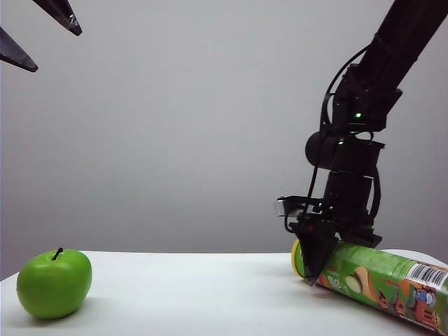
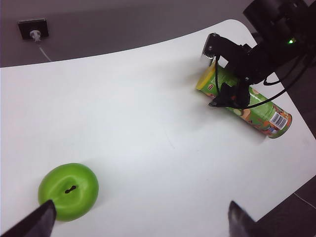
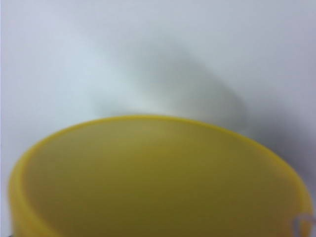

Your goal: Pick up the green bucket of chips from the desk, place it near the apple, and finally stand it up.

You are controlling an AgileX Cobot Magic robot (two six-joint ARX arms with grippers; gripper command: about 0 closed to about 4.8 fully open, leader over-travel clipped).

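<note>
Your right gripper [image 1: 313, 269] is down at the lid end of the can [image 1: 381, 280], jaws spread wide around it — no grip yet. The can lies flat on the desk [image 1: 196, 294], well apart from the apple [image 1: 54, 283]. Your left gripper [image 1: 38, 35] hangs high above the apple, fully open — empty.

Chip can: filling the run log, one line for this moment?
chip can: lying on desk | right pincer: open, at lid end | left pincer: open, raised | apple: far

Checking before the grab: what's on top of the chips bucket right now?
The right pincer straddles the lying green bucket of chips near its yellow lid, jaws open. The can's far side is hidden. The left pincer hangs open above the apple.
</note>
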